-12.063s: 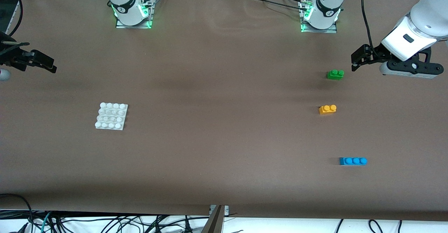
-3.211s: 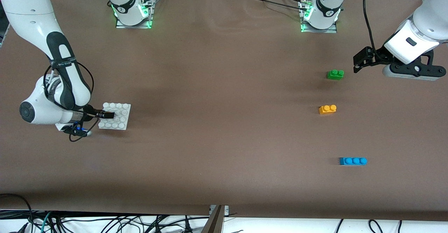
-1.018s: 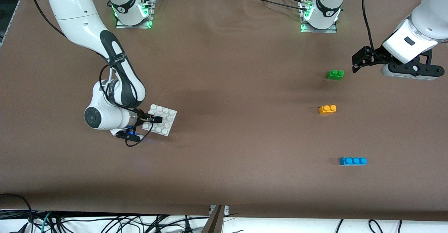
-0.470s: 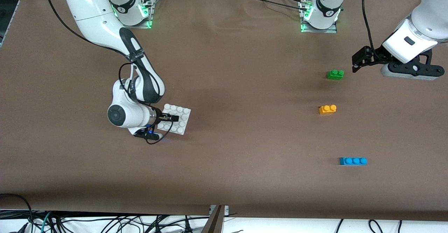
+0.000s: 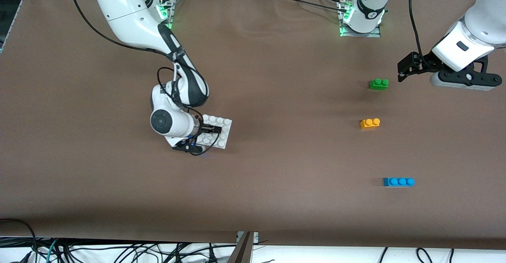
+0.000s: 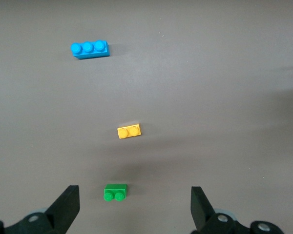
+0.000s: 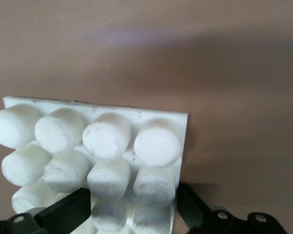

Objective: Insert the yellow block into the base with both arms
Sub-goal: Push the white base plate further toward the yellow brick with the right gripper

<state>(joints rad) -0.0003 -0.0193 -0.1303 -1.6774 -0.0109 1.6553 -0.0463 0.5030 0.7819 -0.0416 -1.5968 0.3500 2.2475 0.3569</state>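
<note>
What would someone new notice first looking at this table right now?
The right claw sits at the white studded base near the table's middle, one finger over its studs, the other just past its edge. Toward the left arm's end lie three bricks in a line: the green brick, the yellow block, and the blue brick nearest the front camera. The left claw waits open high above the table.
</note>
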